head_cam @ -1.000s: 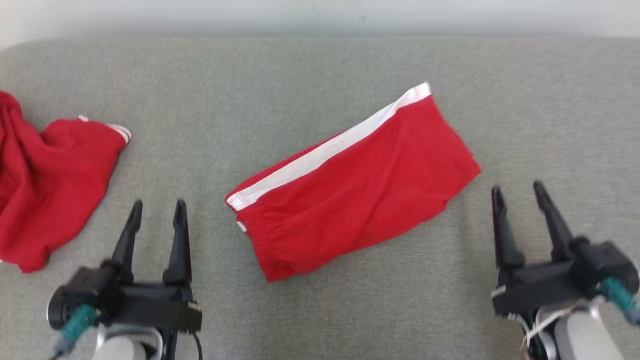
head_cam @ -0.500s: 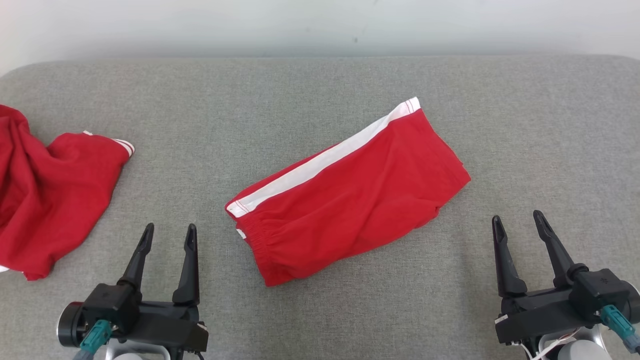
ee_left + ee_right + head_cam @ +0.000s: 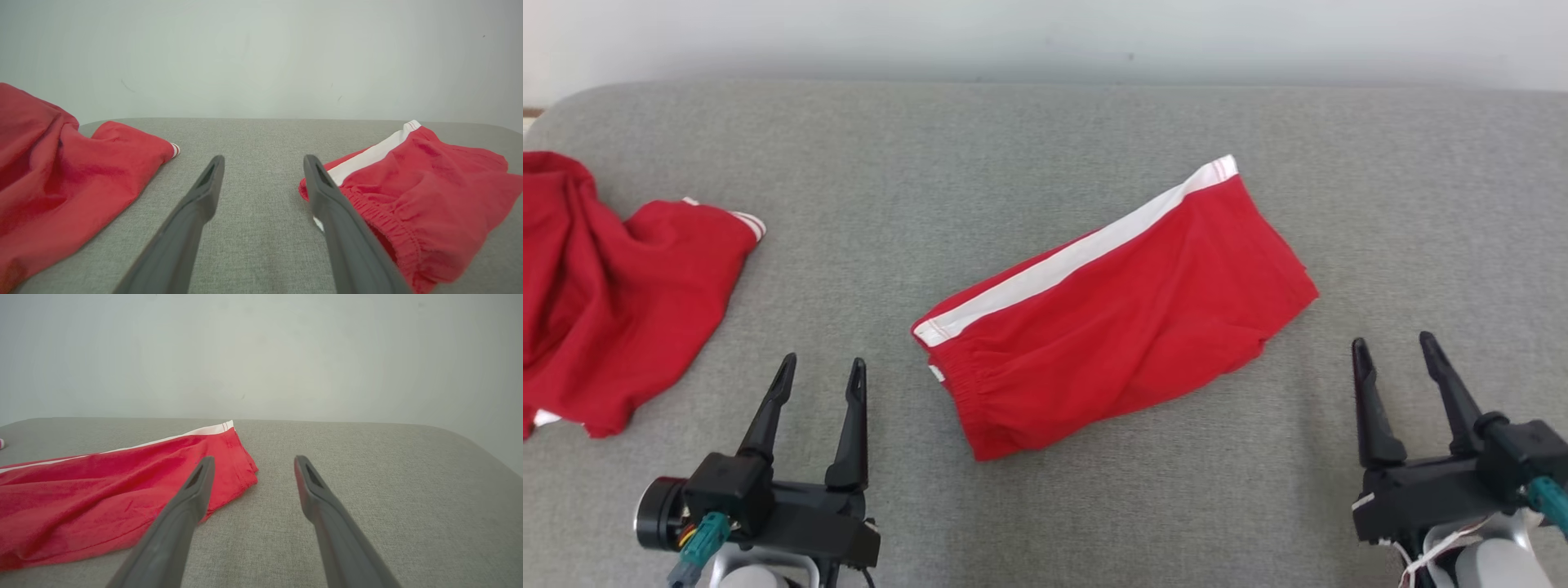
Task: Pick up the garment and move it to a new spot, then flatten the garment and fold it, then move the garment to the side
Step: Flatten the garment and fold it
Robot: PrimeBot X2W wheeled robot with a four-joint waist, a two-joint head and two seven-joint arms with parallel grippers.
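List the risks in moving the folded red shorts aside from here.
1. The left claw and right claw are both open and off the folded shorts; gripping only one layer could pull the fold apart.
2. A crumpled red garment lies at the robot's left on the grey surface; shorts slid that way could land on it, or the left claw could grab the wrong cloth.

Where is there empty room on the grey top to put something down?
Bare grey top runs along the wall, between the crumpled cloth and the shorts, and right of the shorts. The left edge is crowded by the cloth.
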